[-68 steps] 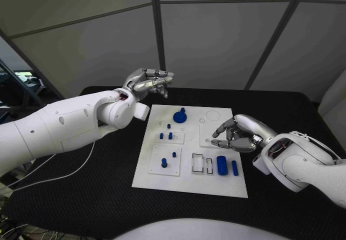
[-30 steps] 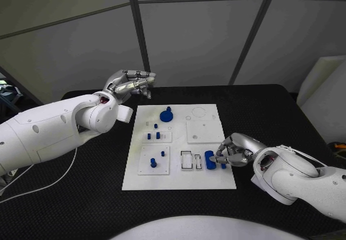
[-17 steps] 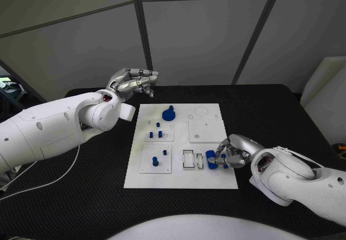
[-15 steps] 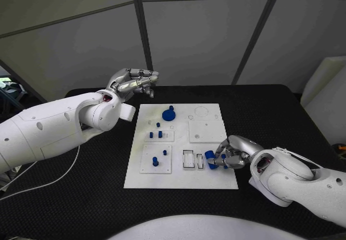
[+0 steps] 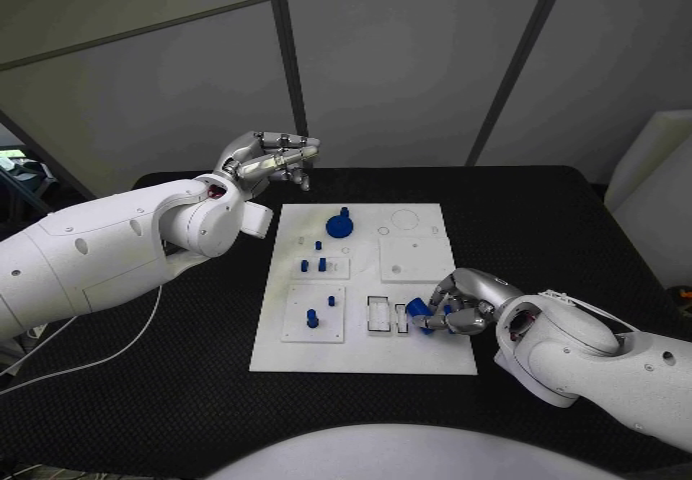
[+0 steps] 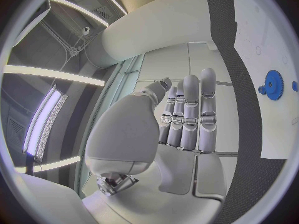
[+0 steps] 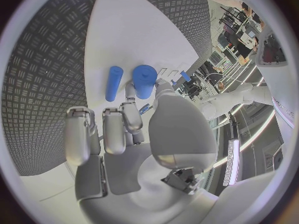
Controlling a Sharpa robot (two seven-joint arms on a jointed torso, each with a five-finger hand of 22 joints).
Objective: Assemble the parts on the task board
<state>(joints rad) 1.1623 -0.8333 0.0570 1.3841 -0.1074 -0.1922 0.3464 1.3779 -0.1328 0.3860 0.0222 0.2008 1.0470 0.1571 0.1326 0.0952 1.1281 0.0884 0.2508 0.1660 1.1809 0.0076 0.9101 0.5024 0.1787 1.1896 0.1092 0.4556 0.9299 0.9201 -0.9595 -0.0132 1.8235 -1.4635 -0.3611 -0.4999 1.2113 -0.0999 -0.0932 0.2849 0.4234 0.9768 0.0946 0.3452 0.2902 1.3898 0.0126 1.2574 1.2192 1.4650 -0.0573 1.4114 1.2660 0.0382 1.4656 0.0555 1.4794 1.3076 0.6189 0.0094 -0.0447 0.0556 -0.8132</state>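
Our right silver hand (image 5: 459, 300) curled over the thick blue cylinder part (image 7: 144, 80) on the white task board (image 5: 361, 355), grip we cannot confirm, left silver hand (image 5: 270, 158) raised, fingers loosely bent, holding nothing

Both arms have smooth, glossy white rounded shells. Each ends in a silver metallic hand: the left hand (image 5: 270, 158), the right hand (image 5: 464, 297). The fingers (image 6: 190, 115) are segmented, with pale tips. A thin white cable (image 5: 108, 350) hangs at the left arm, at about 8 o'clock.

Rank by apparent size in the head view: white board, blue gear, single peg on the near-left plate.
1. White board, by far the largest.
2. Blue gear.
3. Single peg, smallest.
All lie on the board, so distance hardly skews it.
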